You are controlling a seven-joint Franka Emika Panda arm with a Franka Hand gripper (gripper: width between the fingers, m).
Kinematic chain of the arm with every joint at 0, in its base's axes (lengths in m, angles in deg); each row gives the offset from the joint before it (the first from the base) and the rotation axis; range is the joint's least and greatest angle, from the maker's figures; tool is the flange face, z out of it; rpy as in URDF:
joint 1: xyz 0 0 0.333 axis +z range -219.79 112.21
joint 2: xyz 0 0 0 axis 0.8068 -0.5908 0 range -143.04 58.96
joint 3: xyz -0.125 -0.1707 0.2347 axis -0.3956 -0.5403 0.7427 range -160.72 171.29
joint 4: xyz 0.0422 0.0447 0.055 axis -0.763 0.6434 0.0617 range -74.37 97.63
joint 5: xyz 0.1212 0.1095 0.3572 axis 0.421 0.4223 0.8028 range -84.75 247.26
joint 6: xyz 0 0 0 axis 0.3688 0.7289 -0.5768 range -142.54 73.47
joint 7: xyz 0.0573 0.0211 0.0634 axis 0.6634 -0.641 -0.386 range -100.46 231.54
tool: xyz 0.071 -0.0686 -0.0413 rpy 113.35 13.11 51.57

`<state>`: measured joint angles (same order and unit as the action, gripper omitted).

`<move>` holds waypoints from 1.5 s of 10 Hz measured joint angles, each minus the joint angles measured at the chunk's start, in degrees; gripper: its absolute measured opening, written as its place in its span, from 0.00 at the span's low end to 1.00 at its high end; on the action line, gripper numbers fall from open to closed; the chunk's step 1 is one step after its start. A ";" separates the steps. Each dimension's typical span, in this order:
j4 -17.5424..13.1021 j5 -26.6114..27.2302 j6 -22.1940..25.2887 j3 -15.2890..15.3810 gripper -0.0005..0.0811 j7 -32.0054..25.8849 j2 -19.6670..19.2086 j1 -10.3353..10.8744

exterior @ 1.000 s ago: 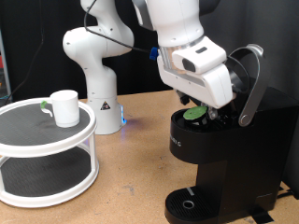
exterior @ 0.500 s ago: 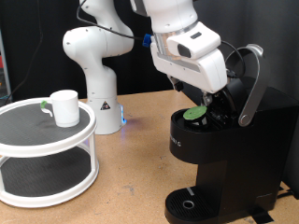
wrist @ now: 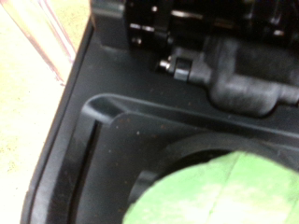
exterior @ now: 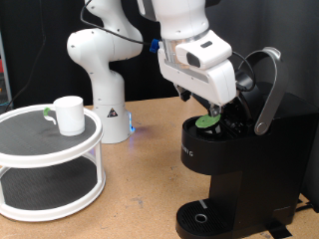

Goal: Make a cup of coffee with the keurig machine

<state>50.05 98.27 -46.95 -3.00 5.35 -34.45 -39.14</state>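
Note:
The keurig machine (exterior: 239, 169) stands at the exterior view's right with its lid (exterior: 267, 90) raised. A small pod with a green top (exterior: 208, 120) sits in the open brew chamber. My gripper (exterior: 211, 108) hangs just above the pod, open, with nothing between its fingers. The wrist view shows the pod's green top (wrist: 224, 191) close below, ringed by the black chamber (wrist: 103, 112); no fingers show there. The white cup (exterior: 69, 115) stands upright on the top shelf of a round white stand at the exterior view's left, far from the gripper.
The two-tier white stand (exterior: 50, 149) fills the exterior view's lower left. The arm's white base (exterior: 100, 80) stands behind it on the wooden table. The machine's round drip tray (exterior: 202, 217) holds nothing.
The hand has risen slightly and shifted towards the exterior view's left, away from the chamber. The pod stays in the machine. The cup has not moved.

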 joint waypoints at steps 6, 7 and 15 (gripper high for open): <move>2.64 0.10 -5.55 0.21 0.99 0.59 -0.40 0.17; 2.75 0.49 -5.92 0.22 0.99 0.50 -0.40 0.20; 4.07 2.17 -8.91 0.71 0.99 -1.37 -0.86 0.44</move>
<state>54.12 100.45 -55.86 -2.30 3.98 -35.31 -38.71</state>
